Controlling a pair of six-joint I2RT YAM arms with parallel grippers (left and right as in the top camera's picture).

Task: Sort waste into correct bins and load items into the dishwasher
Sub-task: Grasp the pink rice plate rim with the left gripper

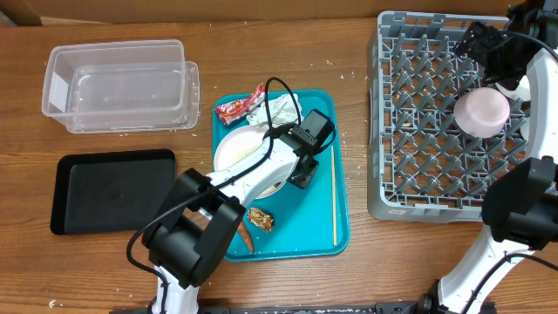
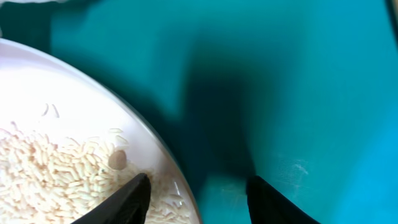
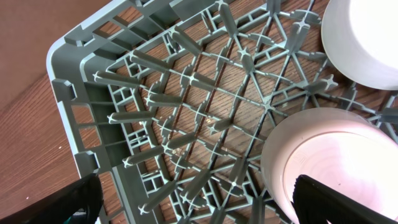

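Plate (image 2: 74, 118), rice (image 2: 50, 177) on it, rim between spread jaws of left gripper (image 2: 199, 186), not yet pinched (plate lies on teal tray (image 2: 311, 93)). Step: grasping plate. Next likely: clamp rim, lift level. Right gripper (image 3: 199, 205) wide apart, empty, above rack (image 3: 68, 93).

The dish rack (image 1: 377, 113) was matt grey plastic; the tub (image 1: 113, 51), clear glossy plastic; the table (image 1: 288, 44), grained wood; the teal tray (image 1: 305, 218), smooth.
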